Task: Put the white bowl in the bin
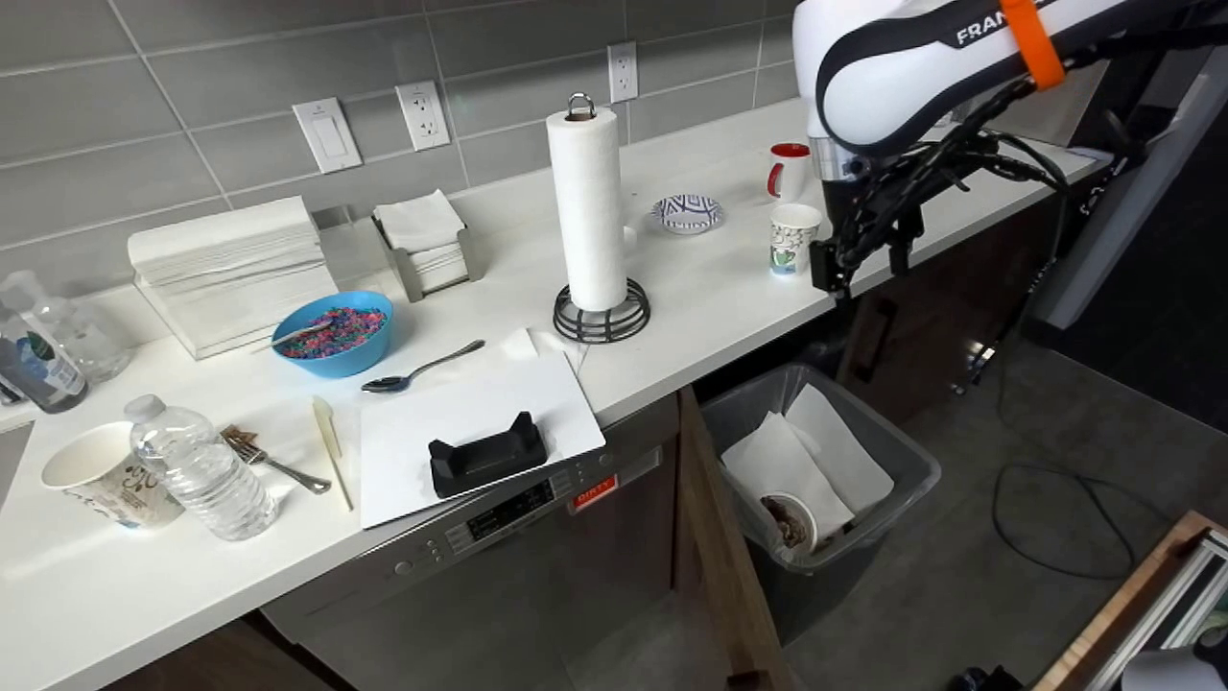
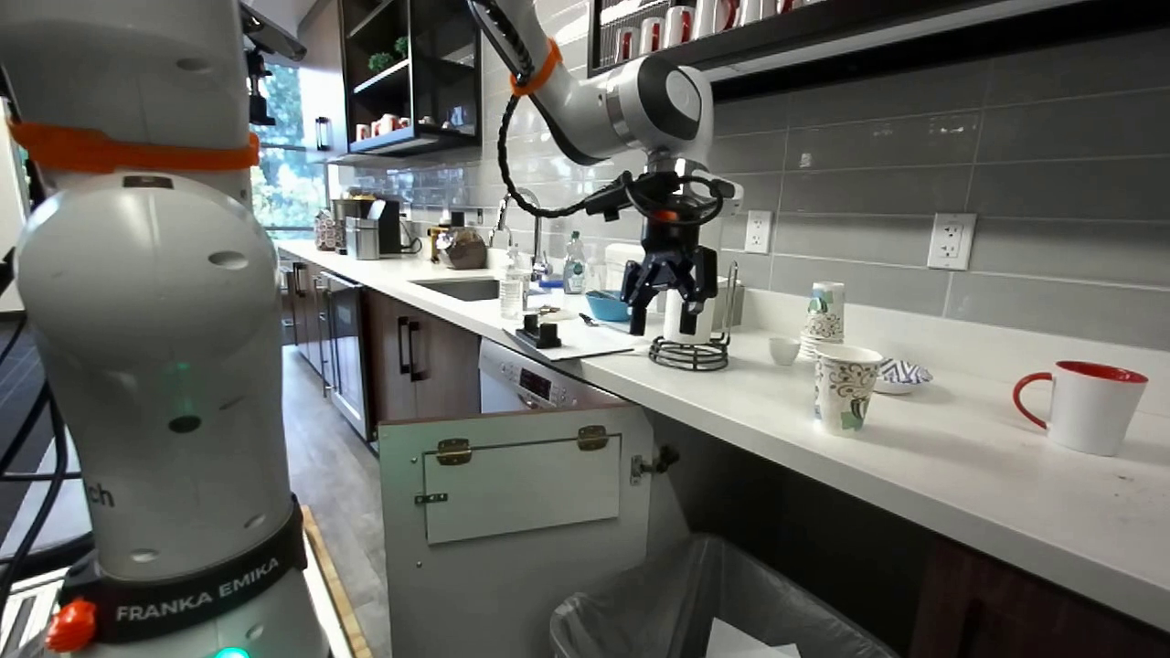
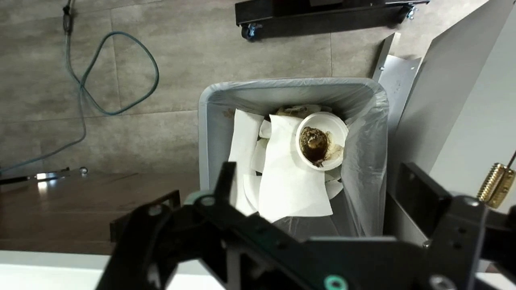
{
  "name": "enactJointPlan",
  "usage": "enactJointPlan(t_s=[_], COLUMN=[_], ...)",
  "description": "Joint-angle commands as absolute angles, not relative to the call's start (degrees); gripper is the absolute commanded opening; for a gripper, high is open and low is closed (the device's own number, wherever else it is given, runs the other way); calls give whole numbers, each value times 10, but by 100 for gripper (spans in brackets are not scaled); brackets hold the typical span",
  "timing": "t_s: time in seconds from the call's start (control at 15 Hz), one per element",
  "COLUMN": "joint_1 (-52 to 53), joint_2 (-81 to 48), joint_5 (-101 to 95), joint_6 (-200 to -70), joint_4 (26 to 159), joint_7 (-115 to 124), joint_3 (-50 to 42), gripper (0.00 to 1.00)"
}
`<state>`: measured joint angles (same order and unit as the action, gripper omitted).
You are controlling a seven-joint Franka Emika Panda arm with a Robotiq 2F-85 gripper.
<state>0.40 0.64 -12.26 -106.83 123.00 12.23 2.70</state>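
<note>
White bowl (image 1: 808,520) sits down inside the bin (image 1: 911,491) in an exterior view, with brown matter in it and white paper sheets (image 1: 791,463) just beside it. Along the bin's flank runs the edge of an open cabinet door (image 1: 731,557). The gripper (image 1: 866,267) hangs by the front edge of the white counter (image 1: 705,293), its fingers (image 1: 827,269) apart; a printed paper cup (image 1: 789,245) stands near it, with a red-and-white mug (image 1: 791,175) behind. Farther along are a patterned dish (image 1: 687,213), a towel roll (image 1: 587,211) on a wire stand (image 1: 604,331), a spoon (image 1: 386,384), a blue bowl (image 1: 350,363) and a black holder (image 1: 487,463) on a white board (image 1: 413,432). Beneath, a dishwasher (image 1: 460,614) wears a red "DIRTY" label (image 1: 593,492), and grey tiles (image 1: 518,58) line the wall.

In an exterior view the door's pale inner face (image 2: 516,493) stands beside the bin, and the robot's thick column (image 2: 155,347) fills the near side. The fingers point down, spread, in front of the towel roll. Mugs (image 2: 678,26) line a shelf above; the counter runs back past a sink (image 2: 466,289) toward a bright window (image 2: 288,137).

The wrist view looks down on the bin, seen between the spread fingers. The bowl rests mouth up, overlapping a sheet, close to the liner (image 3: 367,161) on the door's side. Around the bin show grey floor (image 3: 181,60), a looped cable (image 3: 157,76) and a black frame (image 3: 274,12) on casters (image 3: 250,31).
</note>
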Motion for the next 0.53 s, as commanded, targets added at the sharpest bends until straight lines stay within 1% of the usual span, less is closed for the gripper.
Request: enactJointPlan(t_s=[0.0,0.27,0.33,0.47], joint_1=[5,7,8,8], joint_2=[-13,-12,-11,-13], joint_5=[-115,-92,-112,-105], joint_6=[-1122,-1224,-1186,-1208], joint_4=[1213,1241,1225,1231], joint_7=[125,144,135,137], joint_3=[19,19,19,19], gripper=[100,100,100,100])
